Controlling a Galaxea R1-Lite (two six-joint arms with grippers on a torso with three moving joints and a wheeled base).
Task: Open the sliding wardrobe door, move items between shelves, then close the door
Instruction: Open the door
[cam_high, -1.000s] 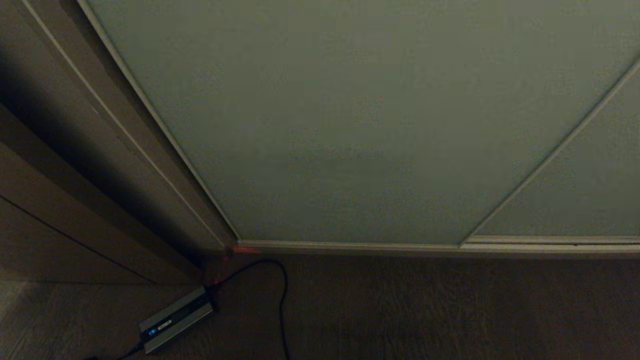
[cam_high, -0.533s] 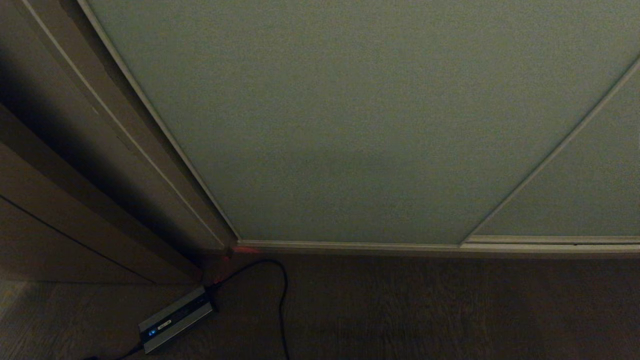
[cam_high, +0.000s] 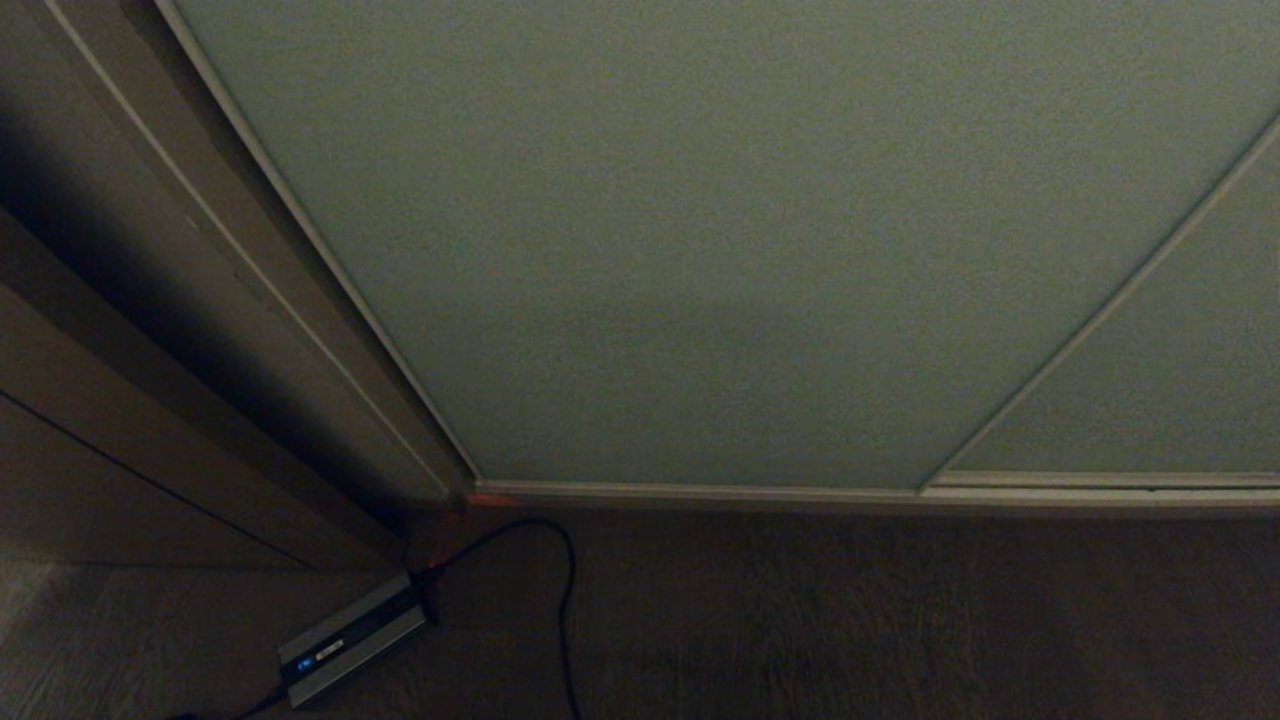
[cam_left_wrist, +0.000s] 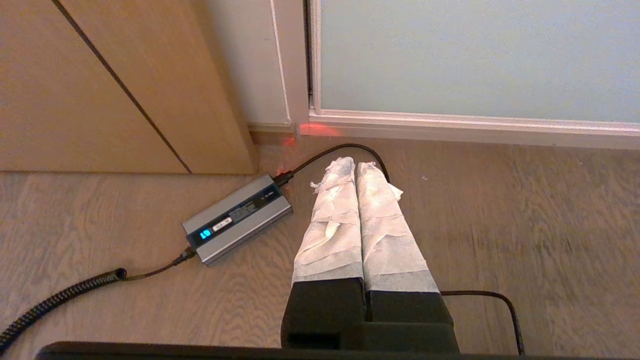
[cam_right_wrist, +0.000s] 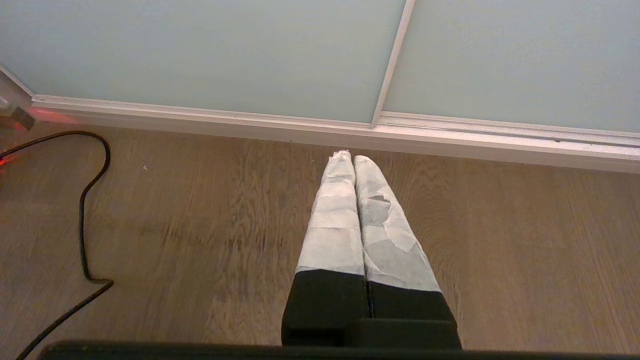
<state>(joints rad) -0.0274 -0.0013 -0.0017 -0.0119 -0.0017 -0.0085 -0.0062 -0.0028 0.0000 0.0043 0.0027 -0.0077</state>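
The door (cam_high: 700, 250) is a large, flat, matte grey-green panel with a fine texture and a slim pale metal frame. It stands closed, its left edge against the wardrobe side, its right edge overlapping a second panel.

From my left wrist camera, the left gripper (cam_left_wrist: 356, 167) hangs above the wood floor (cam_left_wrist: 525, 220), its white-wrapped fingers (cam_left_wrist: 332, 220) pressed together. A grey power brick (cam_left_wrist: 237, 218) lies beside them, cable (cam_left_wrist: 340, 150) looping toward the closed sliding wardrobe door (cam_left_wrist: 475, 55).
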